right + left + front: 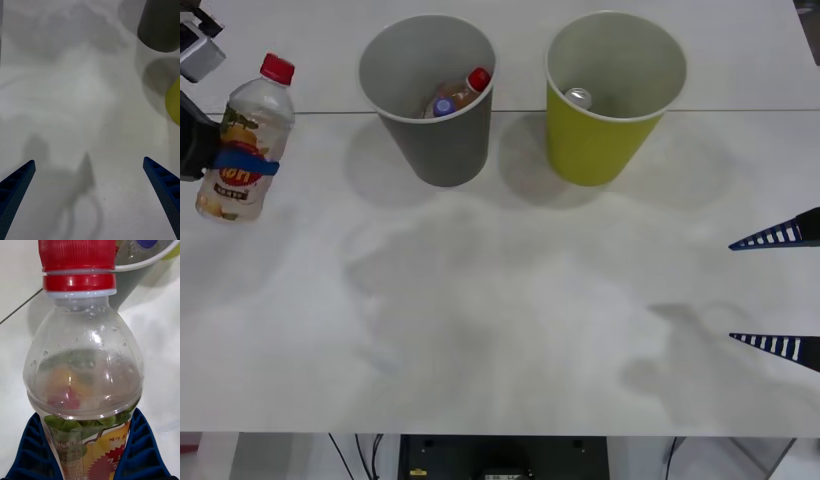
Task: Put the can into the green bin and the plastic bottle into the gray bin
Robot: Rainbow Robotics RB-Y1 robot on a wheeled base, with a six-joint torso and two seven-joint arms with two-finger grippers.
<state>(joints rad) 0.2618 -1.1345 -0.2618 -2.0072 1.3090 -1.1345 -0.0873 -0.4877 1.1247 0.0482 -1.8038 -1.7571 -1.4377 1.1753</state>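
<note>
My left gripper point(248, 165) is shut on the plastic bottle point(246, 140), a clear one with a red cap and yellow-orange label, held off the table at the far left. In the left wrist view the plastic bottle point(84, 371) stands between my blue fingers point(140, 450). The gray bin point(430, 100) stands at the back, to the right of the bottle, with two other bottles inside. The green bin point(612, 95) stands right of it, and the silver can point(579, 98) lies inside. My right gripper point(778, 292) is open at the right edge, over bare table.
Inside the gray bin lie a red-capped amber bottle point(465, 92) and a purple-capped bottle point(444, 106). The white table point(510, 300) spreads wide between the arms and the bins. The right wrist view shows the gray bin point(161, 26) and the green bin point(174, 101) at one side.
</note>
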